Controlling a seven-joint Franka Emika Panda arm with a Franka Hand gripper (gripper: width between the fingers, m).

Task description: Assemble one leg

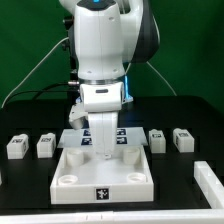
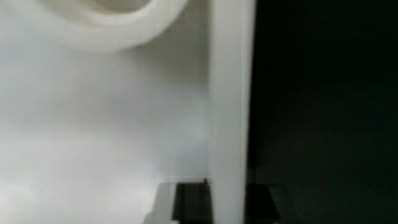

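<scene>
Four legs, small white blocks with markers, lie on the black table: two at the exterior view's left [image 1: 15, 146] [image 1: 46, 146] and two at its right [image 1: 157, 138] [image 1: 182, 139]. None is held. The large white panel [image 1: 103, 178] with round corner sockets lies in the middle. My gripper [image 1: 103, 143] points down at the panel's far edge. In the wrist view my gripper [image 2: 231, 206] has one dark fingertip [image 2: 196, 205] on each side of the panel's edge wall [image 2: 231, 100], pressed against it. A round socket [image 2: 107, 20] shows nearby.
The marker board [image 1: 122, 136] lies behind the panel, partly hidden by my gripper. A white bracket-like piece [image 1: 208, 182] stands at the exterior view's lower right. Cables trail behind the arm's base.
</scene>
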